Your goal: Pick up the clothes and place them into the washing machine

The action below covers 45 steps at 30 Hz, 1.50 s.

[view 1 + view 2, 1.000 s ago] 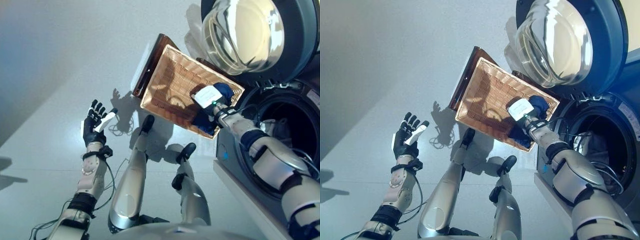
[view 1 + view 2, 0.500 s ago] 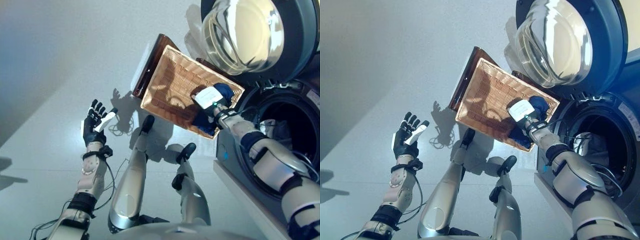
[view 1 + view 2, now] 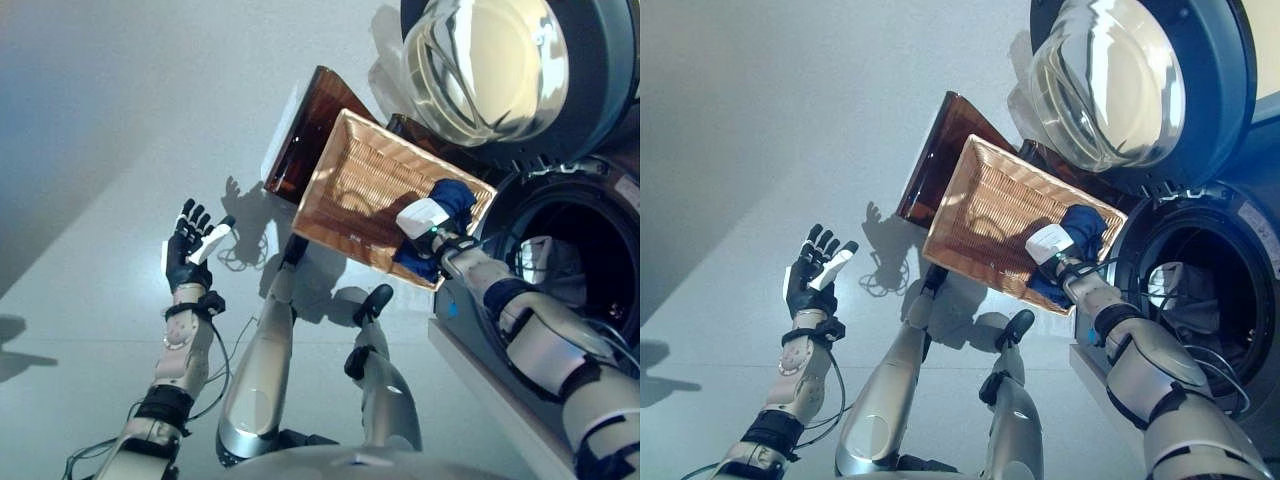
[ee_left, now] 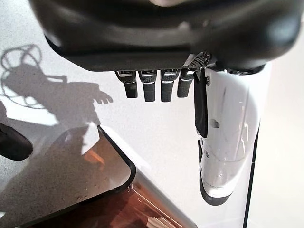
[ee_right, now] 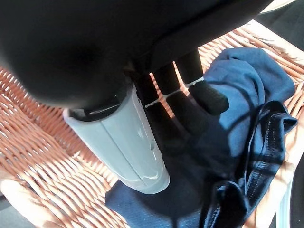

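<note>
Right hand point(image 5: 156, 118) clenched on blue clothes point(image 5: 247, 95) | basket point(image 3: 360, 190) has shifted toward washing machine point(image 3: 590, 250), frame right | left hand point(image 3: 188, 250) open, idle | no lift yet

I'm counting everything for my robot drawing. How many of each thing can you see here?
Robot hands: 2, left hand and right hand
Wicker baskets: 1, the basket
Blue clothes: 1, the blue garment
Washing machines: 1, the washing machine
Brown trays: 1, the brown tray
Total: 6

No readable text, labels, numbers or signs on anything in view
</note>
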{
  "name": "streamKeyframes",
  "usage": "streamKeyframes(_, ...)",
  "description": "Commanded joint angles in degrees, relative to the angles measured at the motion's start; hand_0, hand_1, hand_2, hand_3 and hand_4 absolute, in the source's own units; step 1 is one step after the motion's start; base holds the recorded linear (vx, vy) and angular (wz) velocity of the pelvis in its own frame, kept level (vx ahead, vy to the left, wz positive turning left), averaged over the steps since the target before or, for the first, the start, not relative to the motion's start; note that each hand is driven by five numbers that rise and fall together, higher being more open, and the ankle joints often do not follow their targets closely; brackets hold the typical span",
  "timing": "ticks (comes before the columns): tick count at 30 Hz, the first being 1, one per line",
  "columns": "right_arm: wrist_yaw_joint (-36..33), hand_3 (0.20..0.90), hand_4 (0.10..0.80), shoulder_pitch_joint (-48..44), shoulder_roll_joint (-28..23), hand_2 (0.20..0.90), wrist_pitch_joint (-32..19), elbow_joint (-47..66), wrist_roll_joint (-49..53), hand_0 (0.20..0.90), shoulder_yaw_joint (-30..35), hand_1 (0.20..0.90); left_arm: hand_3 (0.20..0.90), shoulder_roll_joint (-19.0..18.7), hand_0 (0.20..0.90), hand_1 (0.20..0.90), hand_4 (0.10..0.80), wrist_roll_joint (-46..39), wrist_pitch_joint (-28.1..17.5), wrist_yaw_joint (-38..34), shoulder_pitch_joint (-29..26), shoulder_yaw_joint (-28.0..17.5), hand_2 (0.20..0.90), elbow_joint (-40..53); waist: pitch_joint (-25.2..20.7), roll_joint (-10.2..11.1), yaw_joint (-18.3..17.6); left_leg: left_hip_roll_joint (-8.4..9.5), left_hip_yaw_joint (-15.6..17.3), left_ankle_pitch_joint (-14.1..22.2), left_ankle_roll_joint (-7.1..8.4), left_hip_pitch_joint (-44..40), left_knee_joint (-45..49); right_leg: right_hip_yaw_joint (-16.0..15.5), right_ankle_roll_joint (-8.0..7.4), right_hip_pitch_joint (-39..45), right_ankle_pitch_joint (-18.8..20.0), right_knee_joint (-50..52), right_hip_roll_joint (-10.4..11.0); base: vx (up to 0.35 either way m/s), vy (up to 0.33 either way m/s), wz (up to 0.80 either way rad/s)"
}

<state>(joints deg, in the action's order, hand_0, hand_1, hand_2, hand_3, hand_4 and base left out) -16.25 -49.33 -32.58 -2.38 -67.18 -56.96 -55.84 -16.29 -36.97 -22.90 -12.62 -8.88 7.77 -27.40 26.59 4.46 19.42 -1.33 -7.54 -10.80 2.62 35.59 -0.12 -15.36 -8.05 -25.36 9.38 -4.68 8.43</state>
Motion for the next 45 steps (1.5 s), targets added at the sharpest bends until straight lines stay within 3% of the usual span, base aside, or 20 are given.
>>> streamKeyframes(1,-2.2,0.200,0.300,-4.7,-4.7,0.200,1.9,0.0,-1.4,0.200,-1.9,0.200,0.900,-1.3,0.900,0.900,0.800,-0.4,-4.6,-0.9,1.6,-2.2,0.900,3.8,0.5,-1.4,0.3,3.90,-0.9,-0.6,2.33,-0.6,-4.9,0.1,0.23,6.0,-3.0,2.0,-1.9,0.000,0.000,0.00)
streamKeyframes(12,-3.0,0.200,0.300,-5.1,-4.3,0.200,2.9,-0.2,-2.0,0.200,-1.3,0.200,0.900,-1.2,0.900,0.900,0.800,0.0,-4.6,-1.3,1.6,-1.7,0.900,3.6,0.1,-1.2,0.3,3.68,-0.8,-0.4,2.26,-1.0,-4.9,0.0,0.22,6.3,-2.9,2.0,-1.9,0.000,0.000,0.00)
streamKeyframes(13,-3.0,0.455,0.482,-5.0,-4.1,0.455,3.0,-0.5,-1.3,0.455,-0.6,0.455,0.900,-1.2,0.900,0.900,0.800,0.0,-4.6,-1.4,1.5,-1.7,0.900,3.6,0.0,-1.2,0.3,3.76,-0.8,-0.4,2.21,-1.1,-4.9,0.0,0.21,6.4,-2.9,2.0,-1.9,0.000,0.000,0.00)
streamKeyframes(14,-3.0,0.900,0.800,-4.8,-4.0,0.900,3.0,-0.7,-0.8,0.900,-0.3,0.900,0.900,-1.3,0.900,0.900,0.800,0.1,-4.6,-1.6,1.4,-1.7,0.900,3.5,0.0,-1.2,0.4,3.75,-0.9,-0.4,2.17,-1.1,-4.9,0.0,0.21,6.3,-2.9,2.0,-1.9,0.000,0.000,0.00)
streamKeyframes(45,-0.5,0.900,0.800,0.7,-4.7,0.900,2.8,-3.6,-1.0,0.900,1.1,0.900,0.900,-1.8,0.900,0.900,0.800,1.0,-4.6,-0.5,1.7,-1.7,0.900,5.2,1.2,-2.7,0.1,3.86,-0.7,-1.0,2.37,-0.7,-4.9,0.7,0.43,5.8,-3.3,2.2,-2.1,-0.001,-0.002,0.00)
